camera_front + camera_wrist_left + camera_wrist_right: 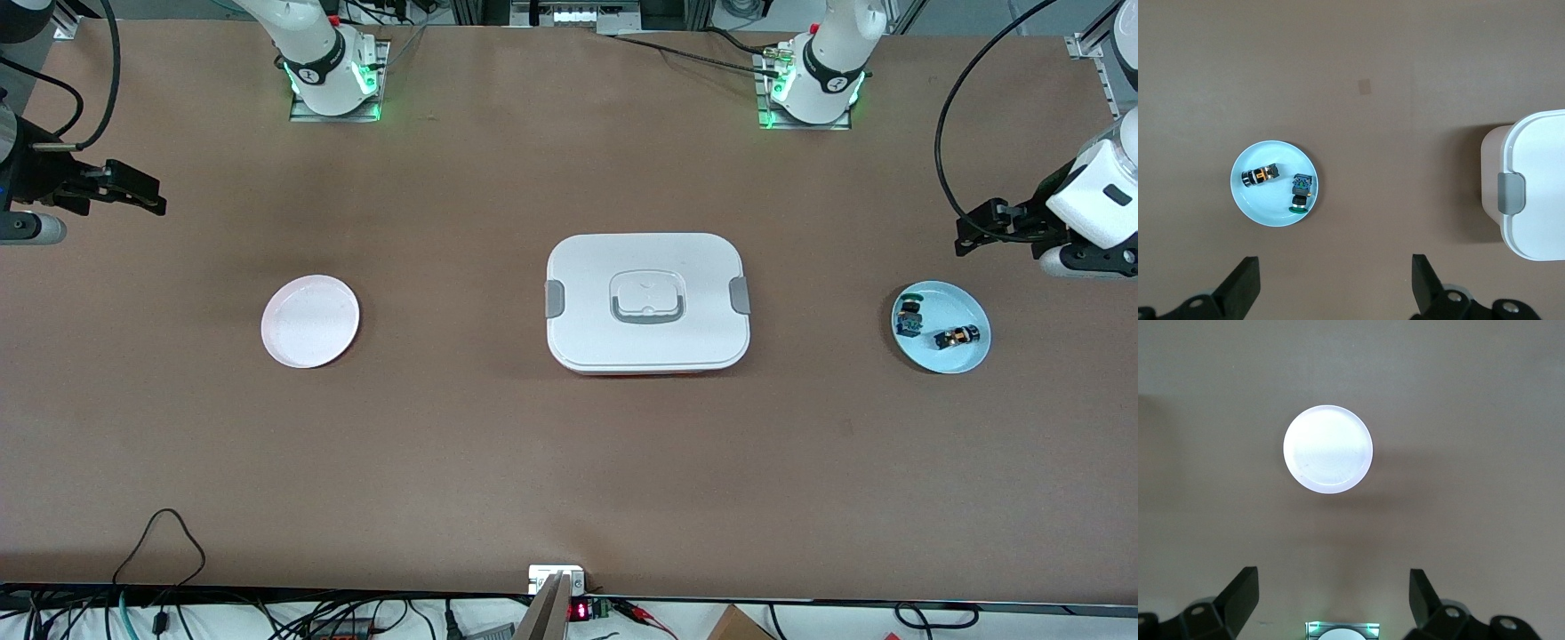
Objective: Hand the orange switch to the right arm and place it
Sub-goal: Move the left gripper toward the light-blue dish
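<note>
The orange switch [957, 336], a tiny black part with orange accents, lies on its side on a light blue plate [951, 300] at the left arm's end of the table. It also shows in the left wrist view [1259, 175] on that plate [1265, 208]. My left gripper [969, 233] hangs open and empty over the bare table next to the plate; its own view [1335, 264] shows the fingers spread wide. My right gripper [142, 196] is open and empty over the table at the right arm's end, also in its own view [1332, 576].
A similar part with a green top and blue body [909, 317] lies on the same blue plate [1300, 193]. A pale pink plate [310, 321] sits empty near the right arm [1328, 449]. A closed white lidded box [647, 302] stands mid-table [1538, 193].
</note>
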You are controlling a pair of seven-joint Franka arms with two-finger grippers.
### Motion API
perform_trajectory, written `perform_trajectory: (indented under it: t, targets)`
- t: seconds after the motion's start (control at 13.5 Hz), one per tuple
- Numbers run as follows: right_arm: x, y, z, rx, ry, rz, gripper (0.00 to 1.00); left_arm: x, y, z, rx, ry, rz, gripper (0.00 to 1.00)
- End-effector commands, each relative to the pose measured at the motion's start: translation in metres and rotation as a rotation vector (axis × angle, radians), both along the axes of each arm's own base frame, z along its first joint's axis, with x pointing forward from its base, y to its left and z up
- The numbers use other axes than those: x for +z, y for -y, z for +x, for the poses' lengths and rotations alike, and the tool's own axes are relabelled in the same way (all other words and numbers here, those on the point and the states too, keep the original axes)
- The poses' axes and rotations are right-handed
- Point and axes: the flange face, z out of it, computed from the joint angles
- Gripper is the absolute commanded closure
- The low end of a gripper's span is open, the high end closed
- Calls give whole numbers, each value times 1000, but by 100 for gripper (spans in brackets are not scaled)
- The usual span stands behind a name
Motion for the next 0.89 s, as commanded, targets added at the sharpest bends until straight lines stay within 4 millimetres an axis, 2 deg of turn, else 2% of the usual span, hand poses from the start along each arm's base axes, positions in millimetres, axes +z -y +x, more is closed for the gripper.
perform_trajectory:
  t: [0.0,0.81]
  targets:
    - [8,-3,-4,-5,0,4,0,5,0,3,-13,-13,-9,0]
    - [8,-3,-4,-7,0,4,0,4,-2,2,-6,-27,-6,0]
